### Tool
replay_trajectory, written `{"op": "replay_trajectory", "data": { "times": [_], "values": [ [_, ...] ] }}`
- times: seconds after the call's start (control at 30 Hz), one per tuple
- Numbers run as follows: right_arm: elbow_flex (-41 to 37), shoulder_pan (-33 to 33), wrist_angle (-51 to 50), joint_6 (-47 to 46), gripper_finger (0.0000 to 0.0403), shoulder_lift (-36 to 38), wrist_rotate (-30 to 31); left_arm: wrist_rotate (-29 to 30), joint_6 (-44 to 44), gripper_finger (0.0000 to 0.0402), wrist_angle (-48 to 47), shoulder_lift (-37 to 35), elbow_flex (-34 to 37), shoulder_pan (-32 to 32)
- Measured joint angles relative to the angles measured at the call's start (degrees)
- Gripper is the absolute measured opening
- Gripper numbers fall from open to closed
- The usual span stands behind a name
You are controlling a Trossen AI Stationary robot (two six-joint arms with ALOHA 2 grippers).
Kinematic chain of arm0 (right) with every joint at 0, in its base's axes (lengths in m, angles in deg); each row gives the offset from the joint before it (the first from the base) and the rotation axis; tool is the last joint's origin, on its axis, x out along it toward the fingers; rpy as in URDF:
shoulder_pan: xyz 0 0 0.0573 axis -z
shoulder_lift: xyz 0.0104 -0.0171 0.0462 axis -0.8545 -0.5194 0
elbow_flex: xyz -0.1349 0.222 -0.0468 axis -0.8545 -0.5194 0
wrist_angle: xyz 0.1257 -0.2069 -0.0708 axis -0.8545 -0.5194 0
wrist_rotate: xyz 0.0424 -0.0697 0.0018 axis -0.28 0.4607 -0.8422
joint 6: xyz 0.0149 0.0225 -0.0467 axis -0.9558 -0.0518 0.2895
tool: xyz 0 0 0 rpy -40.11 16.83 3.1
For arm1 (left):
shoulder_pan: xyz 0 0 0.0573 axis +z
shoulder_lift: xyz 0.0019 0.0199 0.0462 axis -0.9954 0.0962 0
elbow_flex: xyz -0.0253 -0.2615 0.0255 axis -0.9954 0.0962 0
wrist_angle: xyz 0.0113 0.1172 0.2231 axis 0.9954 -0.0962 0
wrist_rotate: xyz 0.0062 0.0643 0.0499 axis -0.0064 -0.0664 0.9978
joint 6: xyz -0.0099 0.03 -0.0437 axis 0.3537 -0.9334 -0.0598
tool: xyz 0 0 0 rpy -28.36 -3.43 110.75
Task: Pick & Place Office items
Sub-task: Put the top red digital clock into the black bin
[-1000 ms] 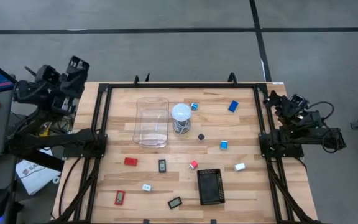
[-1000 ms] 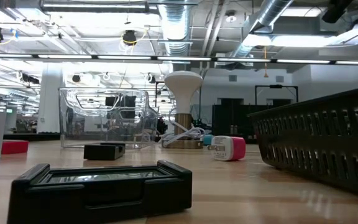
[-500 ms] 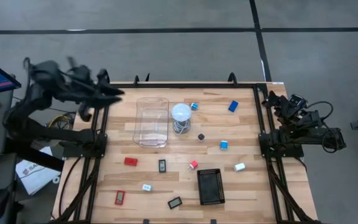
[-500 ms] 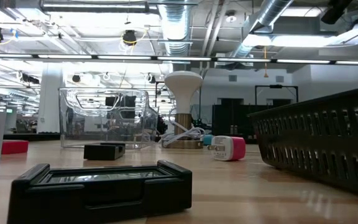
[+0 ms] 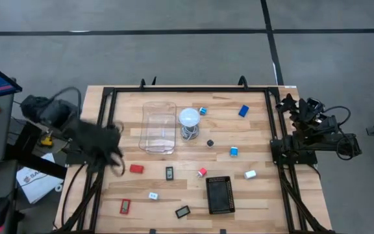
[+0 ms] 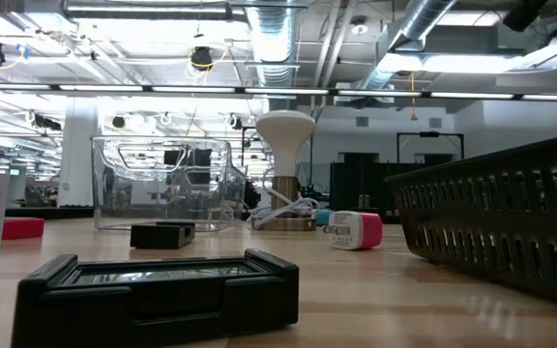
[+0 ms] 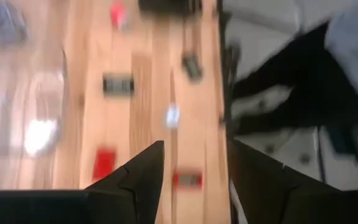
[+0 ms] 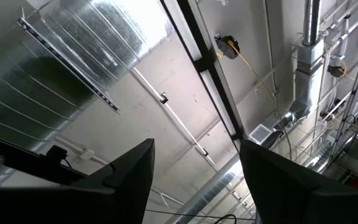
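Observation:
The office items lie scattered on the wooden table: a red block [image 5: 136, 168], a black rectangle [image 5: 169, 173], a red flat rectangle [image 5: 125, 206], a black flat one [image 5: 183, 211], a white label piece [image 5: 153, 195], a red-and-white block [image 5: 202, 172], a white block [image 5: 250, 174] and blue blocks [image 5: 234, 151]. My left gripper [image 5: 114, 156] hangs open in the air over the table's left edge, just left of the red block [image 7: 104, 163]. It [image 7: 194, 162] touches nothing. My right gripper [image 8: 194, 155] is open, parked past the right edge [image 5: 297, 110] and pointing at the ceiling.
A clear plastic box [image 5: 159, 127] and a white lamp-like object with a cord [image 5: 189, 121] stand in the far middle. A black mesh tray [image 5: 220, 195] sits near the front, right of centre. Black frame rails [image 5: 102, 130] run along the table's sides.
My left arm has swung fast from its folded rest at the far left corner, out over the table's left edge and toward the near side, and now stands beside the red block. No item has moved. The right arm has kept still.

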Motion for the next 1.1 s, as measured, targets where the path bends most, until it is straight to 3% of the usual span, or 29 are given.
{"op": "replay_trajectory", "data": {
  "times": [0.1, 0.23, 0.53, 0.73, 0.9, 1.1],
  "values": [
    [1.22, 0.00, -0.16, 0.99, 0.0228, 0.00, -1.42, 5.10, 8.40, 0.0178, -4.80, 1.48, 0.46, -7.61],
    [2.91, 0.00, -0.30, 3.05, 0.0228, 0.00, -2.51, 13.56, 18.51, 0.0197, -2.85, 1.54, 5.81, -16.93],
    [5.83, 0.00, -5.16, 4.37, 0.0228, 0.00, -3.62, 15.29, 26.53, 0.0246, 10.91, 3.79, 28.52, -29.22],
    [6.05, 0.00, -5.14, 4.11, 0.0228, 0.00, -3.55, 19.77, 26.51, 0.0251, 19.64, 4.29, 42.00, -30.33],
    [6.03, 0.00, -6.23, 3.49, 0.0228, -0.28, -2.27, 20.46, 25.99, 0.0263, 27.42, 1.63, 52.55, -26.89],
    [6.03, 0.00, -6.26, 3.52, 0.0228, -2.83, -2.04, 23.04, 19.45, 0.0276, 36.64, -3.56, 62.24, -22.57]
  ]
}}
